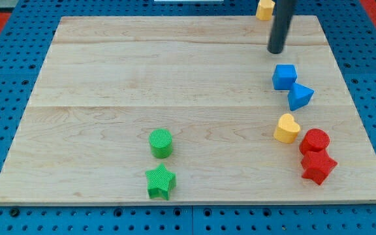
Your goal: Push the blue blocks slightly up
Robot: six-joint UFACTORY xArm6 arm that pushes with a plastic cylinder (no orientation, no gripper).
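From the green plastic star [160, 182] at the board's six o'clock, up past the touching blue plastic triangle [300, 96] and blue plastic cube [284, 76] at three o'clock, apparently still unpushed, my tip [277, 50], which has no jaws, stands just above them at one o'clock.

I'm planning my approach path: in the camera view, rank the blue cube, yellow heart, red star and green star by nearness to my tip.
From my tip:
1. Blue cube, just below it.
2. Yellow heart, lower, at the view's right.
3. Red star, bottom right.
4. Green star, bottom, left of centre.
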